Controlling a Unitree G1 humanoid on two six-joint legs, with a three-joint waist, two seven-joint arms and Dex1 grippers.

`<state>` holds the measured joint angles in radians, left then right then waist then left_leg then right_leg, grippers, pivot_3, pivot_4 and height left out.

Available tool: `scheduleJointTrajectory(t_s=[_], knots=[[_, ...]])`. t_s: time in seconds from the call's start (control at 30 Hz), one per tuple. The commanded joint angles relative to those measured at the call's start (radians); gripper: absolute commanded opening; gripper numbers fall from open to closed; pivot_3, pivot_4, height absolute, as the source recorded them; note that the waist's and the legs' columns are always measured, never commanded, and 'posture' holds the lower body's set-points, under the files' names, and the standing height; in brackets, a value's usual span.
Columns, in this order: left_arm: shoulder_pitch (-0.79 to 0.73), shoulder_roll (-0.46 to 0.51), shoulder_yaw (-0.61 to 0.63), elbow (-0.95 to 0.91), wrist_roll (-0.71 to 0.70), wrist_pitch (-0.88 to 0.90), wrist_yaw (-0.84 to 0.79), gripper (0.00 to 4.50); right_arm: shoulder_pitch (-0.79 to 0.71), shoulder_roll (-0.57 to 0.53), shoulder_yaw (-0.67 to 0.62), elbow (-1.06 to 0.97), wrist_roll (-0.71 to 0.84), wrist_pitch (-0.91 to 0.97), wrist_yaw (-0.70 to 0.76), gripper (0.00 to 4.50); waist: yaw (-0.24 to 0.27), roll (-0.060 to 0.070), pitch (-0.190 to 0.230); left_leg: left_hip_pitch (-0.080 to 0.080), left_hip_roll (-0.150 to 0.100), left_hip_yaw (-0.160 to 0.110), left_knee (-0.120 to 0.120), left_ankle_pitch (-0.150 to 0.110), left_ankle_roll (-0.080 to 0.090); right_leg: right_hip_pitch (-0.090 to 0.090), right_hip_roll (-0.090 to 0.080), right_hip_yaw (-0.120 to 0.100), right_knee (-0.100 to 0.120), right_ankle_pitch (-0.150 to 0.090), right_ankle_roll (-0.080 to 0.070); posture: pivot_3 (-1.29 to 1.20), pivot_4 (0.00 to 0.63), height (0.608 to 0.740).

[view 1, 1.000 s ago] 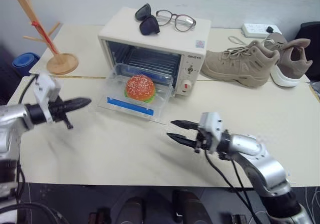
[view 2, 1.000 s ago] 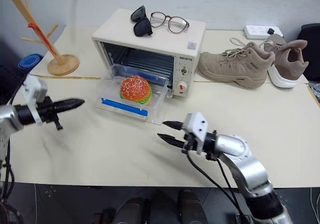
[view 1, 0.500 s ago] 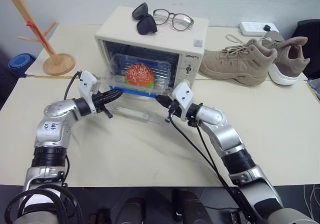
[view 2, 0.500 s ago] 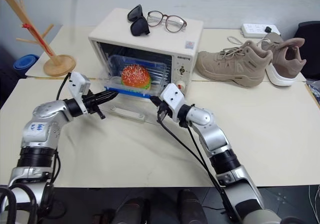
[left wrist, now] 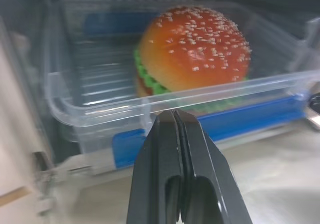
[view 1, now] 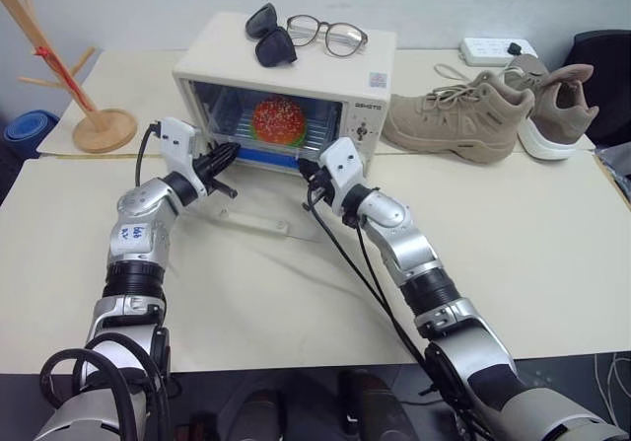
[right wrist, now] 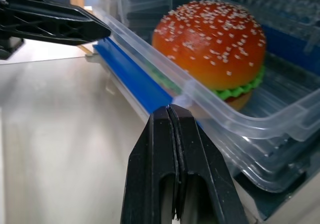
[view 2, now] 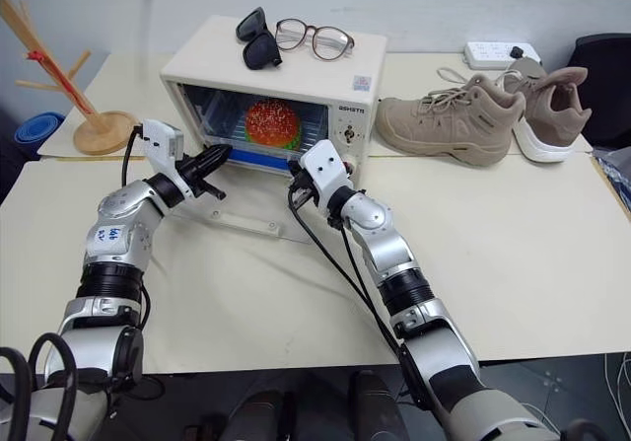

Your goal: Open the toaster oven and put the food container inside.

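Note:
The cream-white toaster oven (view 1: 367, 76) stands at the back of the table with its glass door (view 1: 258, 219) folded down flat. The food container (left wrist: 100, 103), clear with a blue clip (right wrist: 131, 78) and a sesame burger (view 1: 279, 120) in it, lies in the oven's cavity with its near edge at the mouth. My left gripper (view 1: 227, 153) is shut, its tip at the left end of the container's near rim. My right gripper (view 1: 307, 170) is also shut and empty, its tip at the right end of that rim beside the blue clip.
Sunglasses (view 1: 268, 35) and eyeglasses (view 1: 327, 35) lie on the oven's top. Tan shoes (view 1: 483, 120) sit to the right, with a power strip (view 1: 489, 50) behind them. A wooden rack (view 1: 74, 115) stands at the back left.
The container has gone from the lowered door back into the oven. Both grippers moved forward to its near edge, and the right gripper closed.

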<state>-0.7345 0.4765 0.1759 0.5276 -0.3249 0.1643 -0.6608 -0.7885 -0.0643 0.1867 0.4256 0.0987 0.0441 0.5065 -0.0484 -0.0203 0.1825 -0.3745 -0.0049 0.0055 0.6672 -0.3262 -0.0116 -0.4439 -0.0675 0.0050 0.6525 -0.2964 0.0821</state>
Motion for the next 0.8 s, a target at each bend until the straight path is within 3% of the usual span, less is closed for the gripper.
scheduleJointTrajectory(t_s=[0.03, 0.1, 0.2, 0.33, 0.5, 0.67, 0.8], knots=[[0.086, 0.082, 0.037, -0.149, -0.058, 0.084, -0.087, 0.39, 0.061, -0.031, -0.013, -0.207, 0.077, 0.078, 0.086, 0.0, -0.008, 0.0, 0.0, 0.0, 0.0, 0.0, 0.0, 0.0, 0.0, 0.0, 0.0, 0.001, 0.0, 0.0, 0.0, 0.0, 0.15, 0.74], [0.198, 0.159, 0.084, -0.296, -0.126, 0.167, -0.158, 0.93, 0.135, -0.091, -0.034, -0.38, 0.138, 0.16, 0.134, 0.0, -0.012, 0.0, 0.0, 0.0, 0.001, 0.0, -0.001, 0.0, -0.001, -0.001, 0.0, 0.001, 0.0, 0.0, 0.0, 0.0, 0.15, 0.74], [0.415, 0.277, 0.185, -0.436, -0.191, 0.042, -0.392, 1.82, 0.263, -0.244, -0.088, -0.55, 0.223, 0.239, 0.246, 0.0, -0.008, 0.0, 0.0, -0.001, 0.002, -0.001, -0.002, -0.002, 0.0, -0.002, -0.001, 0.0, -0.001, 0.0, 0.0, 0.0, 0.15, 0.74], [0.592, 0.398, 0.242, -0.468, -0.231, 0.023, -0.583, 2.99, 0.372, -0.442, -0.052, -0.514, 0.14, 0.186, 0.369, 0.0, 0.01, 0.0, 0.0, 0.0, 0.001, -0.001, -0.002, -0.003, 0.002, 0.002, -0.004, -0.001, -0.011, -0.001, -0.001, 0.0, 0.15, 0.74], [0.632, 0.402, 0.234, -0.462, -0.218, 0.004, -0.621, 4.46, 0.342, -0.401, 0.002, -0.31, 0.088, 0.064, 0.41, 0.0, 0.02, 0.001, 0.001, 0.012, 0.0, -0.004, -0.003, -0.006, 0.01, 0.016, -0.006, -0.005, -0.014, 0.0, -0.003, 0.0, 0.15, 0.74], [0.647, 0.365, 0.228, -0.514, -0.241, 0.018, -0.597, 4.46, 0.241, -0.277, 0.026, -0.128, 0.072, -0.05, 0.418, 0.0, 0.012, 0.002, 0.001, 0.011, 0.0, -0.003, -0.004, -0.006, 0.009, 0.014, -0.005, -0.004, -0.013, 0.0, -0.003, 0.0, 0.15, 0.74], [0.639, 0.329, 0.266, -0.57, -0.272, 0.045, -0.523, 4.46, 0.191, -0.207, -0.011, -0.081, 0.111, -0.11, 0.42, 0.0, 0.013, 0.002, 0.001, 0.002, 0.001, -0.003, -0.002, -0.002, 0.003, 0.006, -0.004, -0.005, -0.009, 0.0, -0.003, 0.0, 0.15, 0.74]])
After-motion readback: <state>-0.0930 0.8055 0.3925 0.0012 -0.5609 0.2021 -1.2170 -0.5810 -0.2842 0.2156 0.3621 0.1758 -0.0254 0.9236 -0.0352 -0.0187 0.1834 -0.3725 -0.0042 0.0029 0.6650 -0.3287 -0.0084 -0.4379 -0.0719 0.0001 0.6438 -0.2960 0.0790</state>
